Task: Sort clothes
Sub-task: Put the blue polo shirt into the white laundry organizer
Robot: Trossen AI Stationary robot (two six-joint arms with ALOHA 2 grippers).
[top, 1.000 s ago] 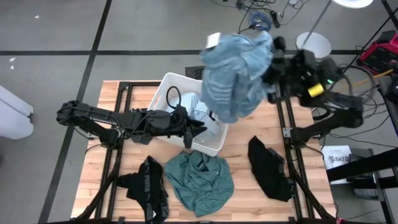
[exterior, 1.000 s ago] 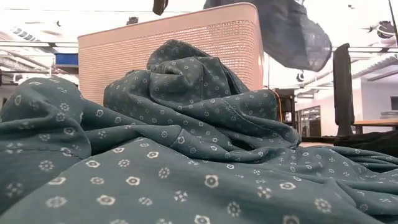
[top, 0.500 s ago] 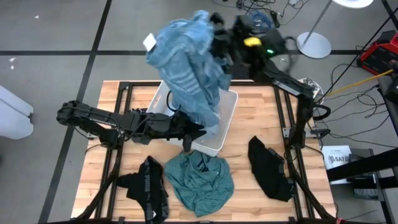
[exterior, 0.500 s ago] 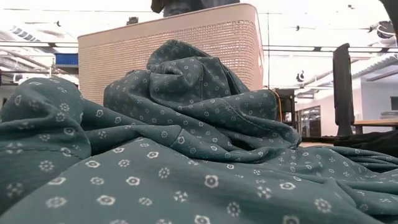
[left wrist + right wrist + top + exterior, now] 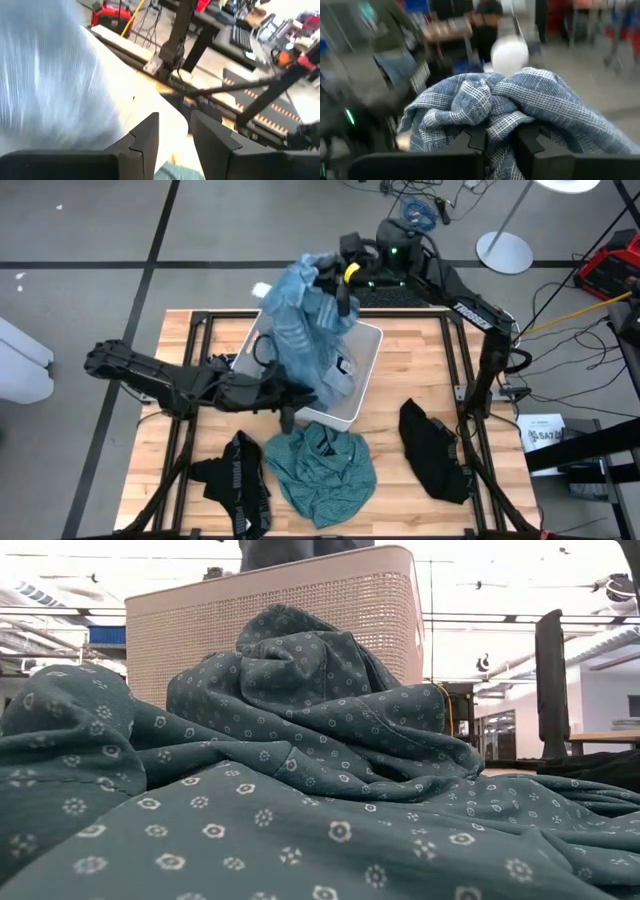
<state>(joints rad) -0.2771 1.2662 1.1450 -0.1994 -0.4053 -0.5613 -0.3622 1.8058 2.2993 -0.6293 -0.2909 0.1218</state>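
Note:
My right gripper (image 5: 500, 142) is shut on a light blue garment (image 5: 305, 330), held high over the white bin (image 5: 365, 370) at the table's far middle. The garment's lower part hangs down inside the bin. My left gripper (image 5: 290, 412) stands at the bin's near wall. Its fingers (image 5: 145, 137) are slightly apart, with nothing between them. A teal-green patterned garment (image 5: 320, 465) lies crumpled on the table just in front of the bin, and it fills the low view (image 5: 300, 790). My right gripper pinches a bunched-up fold of the light blue garment (image 5: 501, 122) between its two fingers, several layers thick. The fingers come about level from the table's far right. The garment hangs below the gripper, its lower end (image 5: 330, 385) inside the bin.
A black garment with white lettering (image 5: 240, 480) lies at the near left, and a plain black one (image 5: 435, 450) at the near right. Bare wood (image 5: 420, 370) shows to the right of the bin. Cables and a lamp base (image 5: 505, 252) lie on the floor beyond the far edge.
My right gripper has swung from the far right toward the table's left, over the bin, and has sunk a little. The light blue garment went with it and now hangs into the bin. My left gripper has drawn back slightly toward the table's left.

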